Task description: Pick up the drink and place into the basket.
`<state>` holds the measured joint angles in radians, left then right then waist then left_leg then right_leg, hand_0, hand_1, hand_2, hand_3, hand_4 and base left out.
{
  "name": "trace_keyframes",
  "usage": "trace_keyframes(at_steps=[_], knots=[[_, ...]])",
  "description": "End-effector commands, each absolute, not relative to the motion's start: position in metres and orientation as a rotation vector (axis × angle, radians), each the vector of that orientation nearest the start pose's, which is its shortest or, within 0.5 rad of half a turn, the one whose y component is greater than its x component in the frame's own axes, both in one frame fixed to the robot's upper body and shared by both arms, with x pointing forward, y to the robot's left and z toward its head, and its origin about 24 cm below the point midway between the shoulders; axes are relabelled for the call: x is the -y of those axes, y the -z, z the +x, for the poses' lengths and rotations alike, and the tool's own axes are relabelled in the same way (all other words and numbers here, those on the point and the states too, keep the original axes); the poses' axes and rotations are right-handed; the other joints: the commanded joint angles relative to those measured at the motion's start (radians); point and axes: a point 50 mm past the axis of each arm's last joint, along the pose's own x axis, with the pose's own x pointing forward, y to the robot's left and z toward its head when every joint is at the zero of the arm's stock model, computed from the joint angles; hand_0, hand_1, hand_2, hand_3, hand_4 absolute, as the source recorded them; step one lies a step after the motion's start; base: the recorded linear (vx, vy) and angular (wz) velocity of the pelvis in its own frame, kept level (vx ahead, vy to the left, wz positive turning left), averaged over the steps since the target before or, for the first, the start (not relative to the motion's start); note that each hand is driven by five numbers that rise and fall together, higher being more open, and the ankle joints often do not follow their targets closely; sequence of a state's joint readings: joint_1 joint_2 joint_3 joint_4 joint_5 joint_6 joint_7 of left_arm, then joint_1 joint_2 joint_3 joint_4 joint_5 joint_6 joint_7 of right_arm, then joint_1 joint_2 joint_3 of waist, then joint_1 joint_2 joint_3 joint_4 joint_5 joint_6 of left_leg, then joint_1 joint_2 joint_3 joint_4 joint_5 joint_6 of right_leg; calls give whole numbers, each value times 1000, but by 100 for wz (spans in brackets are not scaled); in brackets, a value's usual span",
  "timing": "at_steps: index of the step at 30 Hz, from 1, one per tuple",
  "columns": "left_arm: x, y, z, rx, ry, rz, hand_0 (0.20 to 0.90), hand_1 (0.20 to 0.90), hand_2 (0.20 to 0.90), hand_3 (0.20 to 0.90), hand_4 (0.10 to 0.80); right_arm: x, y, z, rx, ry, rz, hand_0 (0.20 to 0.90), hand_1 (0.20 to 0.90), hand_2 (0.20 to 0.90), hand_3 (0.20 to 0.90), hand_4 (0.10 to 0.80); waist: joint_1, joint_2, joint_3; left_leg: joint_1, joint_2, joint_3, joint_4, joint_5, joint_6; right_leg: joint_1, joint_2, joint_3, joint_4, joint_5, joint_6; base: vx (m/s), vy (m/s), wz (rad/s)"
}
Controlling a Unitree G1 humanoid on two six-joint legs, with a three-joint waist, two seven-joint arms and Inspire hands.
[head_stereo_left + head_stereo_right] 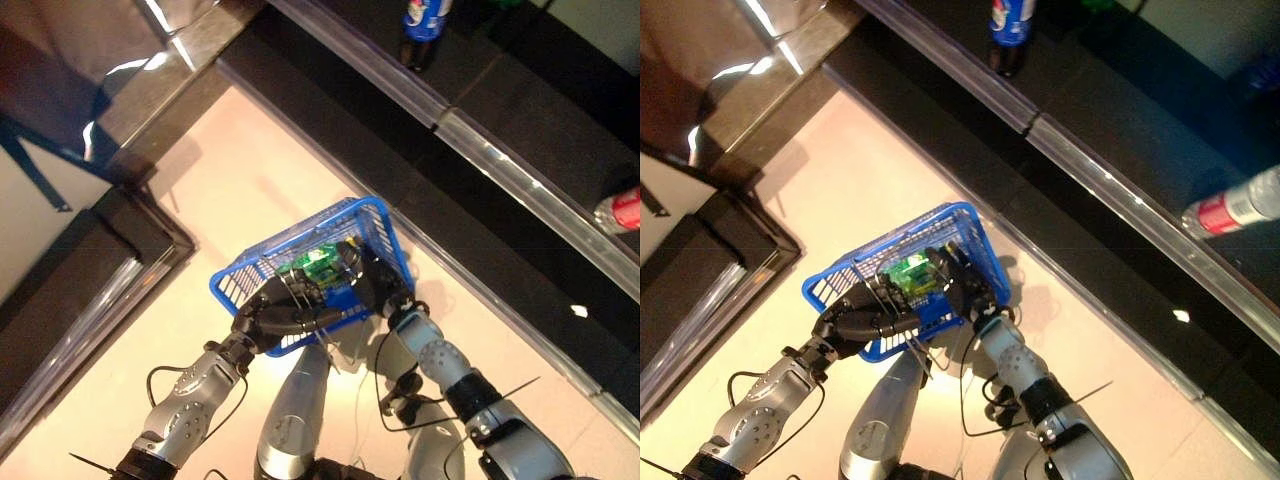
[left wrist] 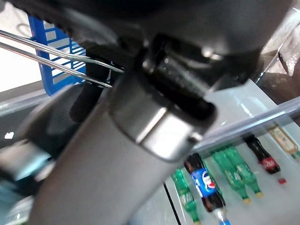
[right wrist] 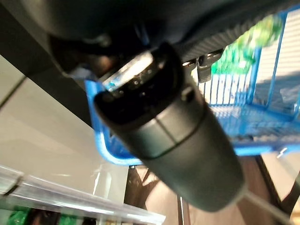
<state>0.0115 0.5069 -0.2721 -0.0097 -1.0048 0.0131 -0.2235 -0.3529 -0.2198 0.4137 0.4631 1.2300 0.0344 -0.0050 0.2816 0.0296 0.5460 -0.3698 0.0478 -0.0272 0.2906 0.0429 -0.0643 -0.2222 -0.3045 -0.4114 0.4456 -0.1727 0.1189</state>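
The blue basket hangs in front of me above the pale floor. My left hand is shut on its thin wire handles at the near rim. My right hand reaches over the right rim into the basket, its fingers spread open beside a green drink. The drink sits inside the basket at about rim height and also shows in the right eye view. In the right wrist view, the green drink lies past the hand, against the basket's blue wall.
A dark shelf with a clear front rail runs along the right. On it stand a dark bottle with a blue label and a red-labelled bottle. A dark cabinet stands at the left. Green and dark bottles stand on a shelf.
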Motion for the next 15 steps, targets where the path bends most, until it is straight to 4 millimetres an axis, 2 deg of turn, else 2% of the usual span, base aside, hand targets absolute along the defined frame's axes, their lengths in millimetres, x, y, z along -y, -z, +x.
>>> trace_keyframes(at_steps=[1, 6, 7, 13, 15], knots=[[-161, -134, 235, 429, 581, -637, 300, 300, 300, 200, 100, 85, -29, 291, -309, -411, 789, 900, 900, 900, 900, 800, -26, 18, -41, 63, -6, 28, -39, 11, 24, 45, 7, 28, -39, 111, -28, -1, -14, -30], [-174, -113, 237, 374, 405, -606, 300, 300, 300, 200, 100, 98, -10, 270, -352, -413, 791, 900, 900, 900, 900, 800, -61, 1, -71, 94, 19, 51, -53, 14, 14, 74, 31, 50, -74, 109, -28, 8, -18, -24], [-183, -100, 238, 332, 312, -609, 300, 300, 300, 200, 100, 103, -1, 259, -374, -413, 796, 900, 900, 900, 900, 800, -78, -8, -88, 112, 30, 63, -61, 15, 10, 88, 41, 63, -91, 108, -27, 34, 0, -28], [-218, -50, 232, 174, -24, -632, 300, 300, 300, 200, 100, 124, 37, 224, -495, -316, 755, 900, 900, 900, 900, 800, -133, -35, -157, 170, 60, 105, -91, 19, -4, 137, 61, 103, -159, 111, -24, 45, 9, -28], [-223, -42, 229, 147, -73, -631, 300, 300, 300, 200, 100, 128, 43, 220, -514, -269, 743, 900, 900, 900, 900, 800, -141, -40, -167, 179, 64, 111, -96, 18, -6, 144, 62, 109, -170, 113, -23, 44, 8, -28]])
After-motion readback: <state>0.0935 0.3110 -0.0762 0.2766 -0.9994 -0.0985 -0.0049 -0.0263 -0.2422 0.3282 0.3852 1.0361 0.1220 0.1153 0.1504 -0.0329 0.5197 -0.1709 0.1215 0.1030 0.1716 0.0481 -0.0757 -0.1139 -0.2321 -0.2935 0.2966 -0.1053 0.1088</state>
